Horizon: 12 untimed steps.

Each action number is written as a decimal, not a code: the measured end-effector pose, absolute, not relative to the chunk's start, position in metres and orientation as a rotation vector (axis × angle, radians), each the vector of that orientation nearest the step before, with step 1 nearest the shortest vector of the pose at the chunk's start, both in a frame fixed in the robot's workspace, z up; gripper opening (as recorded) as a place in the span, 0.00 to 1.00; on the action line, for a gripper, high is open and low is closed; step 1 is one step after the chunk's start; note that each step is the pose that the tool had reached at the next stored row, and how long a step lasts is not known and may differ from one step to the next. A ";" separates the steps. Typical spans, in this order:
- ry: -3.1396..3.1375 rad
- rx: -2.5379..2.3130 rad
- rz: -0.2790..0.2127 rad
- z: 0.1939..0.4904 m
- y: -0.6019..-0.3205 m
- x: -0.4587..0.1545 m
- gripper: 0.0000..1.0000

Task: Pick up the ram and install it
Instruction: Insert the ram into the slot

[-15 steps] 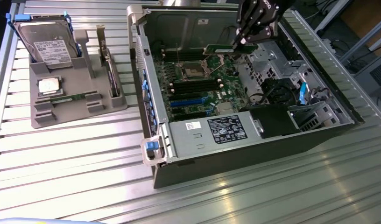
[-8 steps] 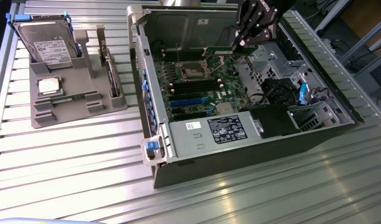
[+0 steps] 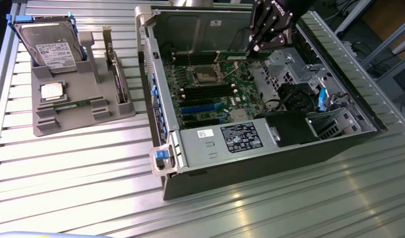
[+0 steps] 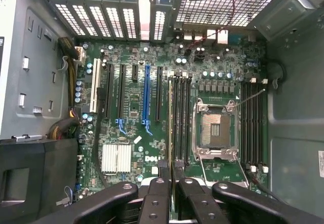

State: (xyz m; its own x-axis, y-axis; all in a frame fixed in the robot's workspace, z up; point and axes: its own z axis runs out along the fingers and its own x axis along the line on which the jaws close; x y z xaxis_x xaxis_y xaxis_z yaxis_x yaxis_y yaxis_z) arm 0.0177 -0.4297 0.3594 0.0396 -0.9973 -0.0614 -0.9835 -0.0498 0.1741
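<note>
The gripper (image 4: 170,172) is seen closest in the wrist view, its black fingers (image 4: 161,193) drawn narrow and clamped on the ram (image 4: 171,133), which is viewed edge-on as a thin line running away from the fingertips. The stick is held over the motherboard (image 4: 131,133), just beside the bank of black memory slots (image 4: 181,118) next to the open processor socket (image 4: 215,130); whether it touches a slot cannot be told. Farther along the board a silver heat sink (image 4: 116,158) and a blue expansion slot (image 4: 146,100) are seen. In the exterior view the arm is reaching down into the far end of the open computer case (image 3: 159,99), whose labelled power supply (image 3: 232,141) lies at the near end. Well apart, at the exterior view's left, a grey tray (image 3: 83,116) is set on the slatted metal table (image 3: 70,163). On it lie a second green stick (image 3: 75,104) and a square silver processor chip (image 3: 52,91), and at its far end a hard drive (image 3: 50,47) is propped upright.
</note>
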 end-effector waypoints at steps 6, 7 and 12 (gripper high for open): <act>-2.106 2.203 -0.253 0.357 -0.430 0.018 0.14; -2.106 2.203 -0.253 0.357 -0.430 0.018 0.14; -2.106 2.203 -0.253 0.353 -0.430 0.018 0.14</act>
State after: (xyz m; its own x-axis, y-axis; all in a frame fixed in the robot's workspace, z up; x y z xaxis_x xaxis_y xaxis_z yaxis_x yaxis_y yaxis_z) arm 0.0177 -0.4297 0.3531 0.0396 -0.9973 -0.0615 -0.9835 -0.0498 0.1741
